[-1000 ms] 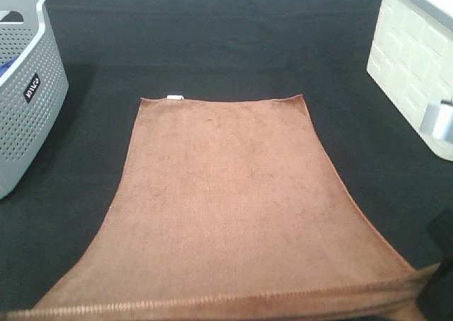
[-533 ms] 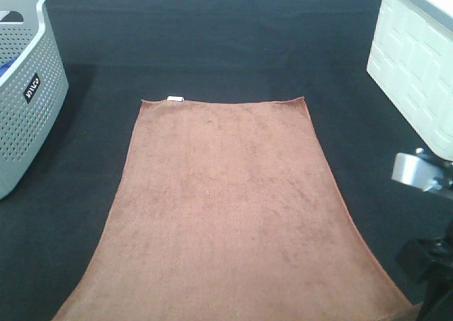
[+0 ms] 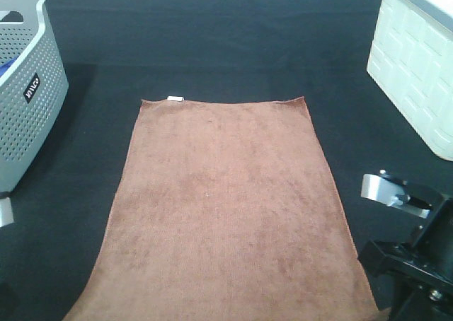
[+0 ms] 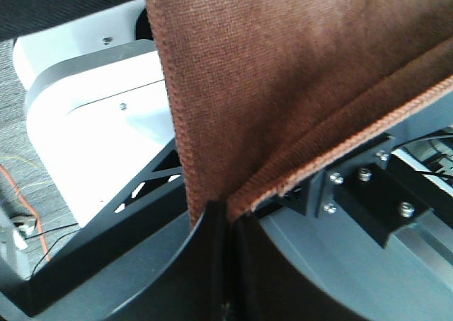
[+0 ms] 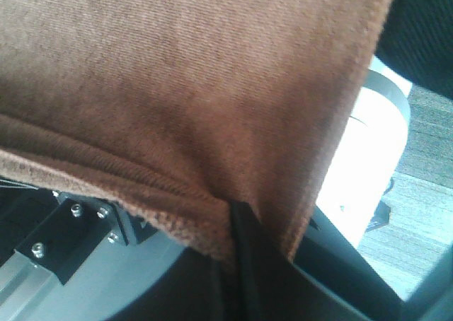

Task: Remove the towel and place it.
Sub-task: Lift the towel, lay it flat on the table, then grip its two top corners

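Note:
The brown towel [image 3: 226, 201] lies spread flat on the black table cloth, its small white tag [image 3: 175, 97] at the far left corner. Its near edge runs out of the exterior view's bottom. In the left wrist view my left gripper [image 4: 225, 218] is shut on a near corner of the towel [image 4: 283, 73], whose stitched hem hangs from the pinch. In the right wrist view my right gripper [image 5: 237, 218] is shut on the other near corner of the towel [image 5: 177, 80]. Part of the right arm [image 3: 414, 257] shows at the lower right, beside the towel's edge.
A grey perforated basket [image 3: 25, 88] with something blue inside stands at the far left. A white panelled box [image 3: 417, 59] stands at the far right. The black table cloth [image 3: 226, 38] stretches beyond the towel. A sliver of the left arm [image 3: 4, 212] shows at the left edge.
The towel's raised near hem has dropped out of the exterior view's bottom and the towel lies flatter. The right arm has come further into view at the lower right; a left arm part appeared.

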Available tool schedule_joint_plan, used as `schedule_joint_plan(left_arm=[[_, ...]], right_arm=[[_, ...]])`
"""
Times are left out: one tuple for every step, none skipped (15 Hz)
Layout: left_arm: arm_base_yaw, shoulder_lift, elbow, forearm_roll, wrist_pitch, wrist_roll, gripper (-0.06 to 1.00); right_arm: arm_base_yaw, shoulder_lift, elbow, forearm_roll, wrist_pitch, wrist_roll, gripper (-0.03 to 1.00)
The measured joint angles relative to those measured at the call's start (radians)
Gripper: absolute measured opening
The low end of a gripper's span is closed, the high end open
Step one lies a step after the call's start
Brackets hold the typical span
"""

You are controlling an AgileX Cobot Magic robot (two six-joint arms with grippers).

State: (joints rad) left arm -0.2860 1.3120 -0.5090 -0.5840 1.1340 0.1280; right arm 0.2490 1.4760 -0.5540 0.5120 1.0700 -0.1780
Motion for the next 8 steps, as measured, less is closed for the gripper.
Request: schedule_joint_plan(left_arm=[[0.005,0.04,0.0,0.001,-0.009,0.034,0.0],[0.005,0.063,0.0,-0.01,-0.012,0.067,0.0],[0.006,0.086,0.0,-0.02,-0.019,0.097,0.0],[0.008,0.106,0.0,-0.027,-0.034,0.122,0.0],[0.008,0.129,0.0,-0.031,-0.042,0.14,0.0],[0.008,0.146,0.0,-0.033,-0.043,0.153,0.0],[0.008,0.158,0.0,-0.031,-0.043,0.165,0.0],[0.005,0.161,0.0,-0.028,-0.047,0.171,0.0]], right_arm=[[-0.002,0.032,0.001,0.015,-0.015,-0.033,0.0],[-0.002,0.052,0.002,0.015,-0.028,-0.044,0.0],[-0.002,0.073,0.003,0.012,-0.04,-0.048,0.0],[-0.002,0.096,0.005,0.01,-0.046,-0.048,0.0],[-0.002,0.123,0.005,0.01,-0.061,-0.049,0.01],[-0.002,0.147,0.005,0.011,-0.067,-0.054,0.03],[-0.002,0.163,0.005,0.013,-0.075,-0.065,0.04],[-0.002,0.173,0.005,0.021,-0.083,-0.072,0.05]])
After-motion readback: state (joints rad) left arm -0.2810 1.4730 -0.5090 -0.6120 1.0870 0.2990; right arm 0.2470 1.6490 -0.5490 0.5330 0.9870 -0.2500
